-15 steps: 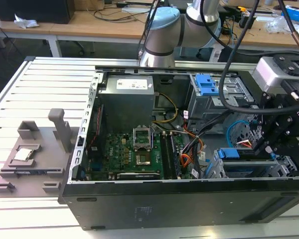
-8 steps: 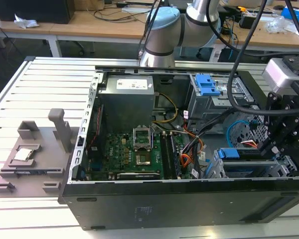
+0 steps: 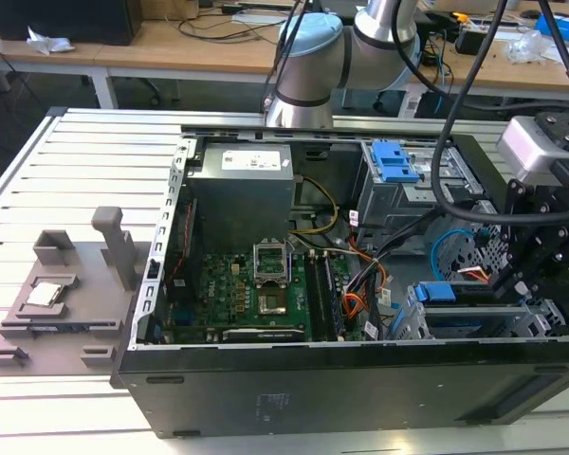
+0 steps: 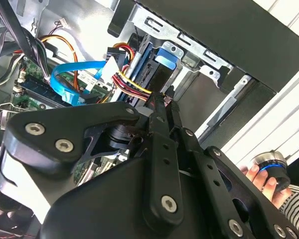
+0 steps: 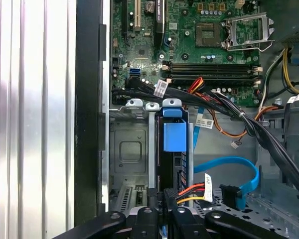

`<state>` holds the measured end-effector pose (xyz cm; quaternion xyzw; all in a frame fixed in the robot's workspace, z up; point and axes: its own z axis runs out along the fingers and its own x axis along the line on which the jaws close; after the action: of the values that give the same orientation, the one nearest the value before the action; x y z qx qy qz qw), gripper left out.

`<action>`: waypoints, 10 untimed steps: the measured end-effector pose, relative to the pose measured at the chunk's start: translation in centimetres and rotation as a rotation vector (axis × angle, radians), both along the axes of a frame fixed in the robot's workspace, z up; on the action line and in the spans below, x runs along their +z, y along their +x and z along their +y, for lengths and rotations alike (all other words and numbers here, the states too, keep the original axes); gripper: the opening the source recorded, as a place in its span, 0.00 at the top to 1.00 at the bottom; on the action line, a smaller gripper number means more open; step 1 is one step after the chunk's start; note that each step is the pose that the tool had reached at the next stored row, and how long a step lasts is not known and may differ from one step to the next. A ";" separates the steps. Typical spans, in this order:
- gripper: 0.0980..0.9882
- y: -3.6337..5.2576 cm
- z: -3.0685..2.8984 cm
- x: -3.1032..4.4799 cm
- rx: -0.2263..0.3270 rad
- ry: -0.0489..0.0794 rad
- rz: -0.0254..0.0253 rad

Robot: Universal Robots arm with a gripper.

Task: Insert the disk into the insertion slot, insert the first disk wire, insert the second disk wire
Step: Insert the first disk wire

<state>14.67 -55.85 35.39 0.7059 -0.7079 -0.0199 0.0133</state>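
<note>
Hand (image 4: 162, 101) is pinched narrow on the red-yellow wire's plug (image 5: 169, 192); I am holding it at the end of the blue-framed disk (image 5: 174, 135), which is sitting in the slot (image 5: 150, 144).

— Where does the disk (image 5: 174, 142) sit?
— Inside the insertion slot (image 5: 132, 149), blue frame showing, by the case's side wall (image 5: 87, 124).
— And the gripper (image 5: 167, 198)?
— It pinches the red-yellow wire plug (image 5: 172, 192) at the disk's end.

Your arm (image 3: 308, 57) arcs from the back toward the exterior view's right. Your gripper (image 5: 165, 195) points downward, fingers (image 4: 158, 129) drawn tightly together.
</note>
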 end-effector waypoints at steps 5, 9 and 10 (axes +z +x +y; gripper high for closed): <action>0.93 0.03 0.00 -0.23 0.000 0.000 -0.0001; 0.93 0.05 0.00 -0.47 0.000 0.000 0.0000; 0.93 0.05 0.00 -0.51 0.000 0.000 0.0000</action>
<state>14.71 -55.85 34.88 0.7060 -0.7079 -0.0199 0.0133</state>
